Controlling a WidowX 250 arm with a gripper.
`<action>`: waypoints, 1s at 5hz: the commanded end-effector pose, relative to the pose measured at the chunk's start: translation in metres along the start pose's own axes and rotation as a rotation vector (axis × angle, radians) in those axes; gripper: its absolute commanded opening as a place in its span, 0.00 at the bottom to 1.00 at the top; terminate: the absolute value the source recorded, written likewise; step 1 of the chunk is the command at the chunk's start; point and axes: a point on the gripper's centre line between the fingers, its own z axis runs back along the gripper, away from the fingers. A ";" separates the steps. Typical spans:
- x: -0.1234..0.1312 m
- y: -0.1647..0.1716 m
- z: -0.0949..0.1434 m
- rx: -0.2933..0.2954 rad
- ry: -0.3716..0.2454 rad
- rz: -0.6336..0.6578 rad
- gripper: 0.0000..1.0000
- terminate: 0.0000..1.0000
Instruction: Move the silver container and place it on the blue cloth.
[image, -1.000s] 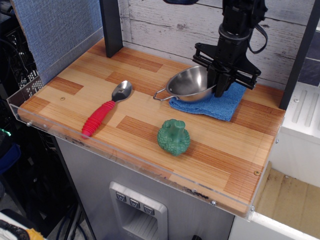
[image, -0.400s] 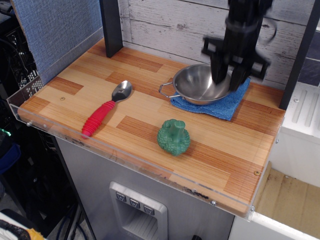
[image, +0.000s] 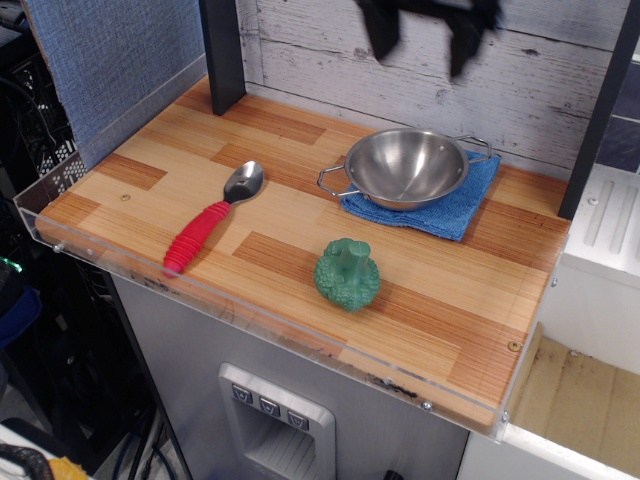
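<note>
The silver container (image: 405, 168), a shiny steel bowl with two wire loop handles, sits upright on the blue cloth (image: 445, 210) at the back right of the wooden board. Its left handle and left part overhang the cloth's left edge. My gripper (image: 420, 38) is high above the bowl at the top edge of the view, blurred by motion. Its two dark fingers (image: 378, 28) are spread apart and hold nothing.
A metal spoon with a red handle (image: 212, 217) lies at the left of the wooden board (image: 300, 215). A green broccoli-like toy (image: 348, 273) stands in front of the cloth. A clear rim (image: 250, 325) runs along the board's front edge. A dark post (image: 222, 50) stands at the back left.
My gripper let go of the bowl and rose straight up, away from it. The bowl, tilted before, now rests level on the cloth.
</note>
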 end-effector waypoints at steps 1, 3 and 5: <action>-0.028 0.070 0.057 0.041 0.020 0.091 1.00 0.00; -0.041 0.085 0.065 0.002 0.072 0.056 1.00 0.00; -0.041 0.085 0.065 0.002 0.072 0.056 1.00 1.00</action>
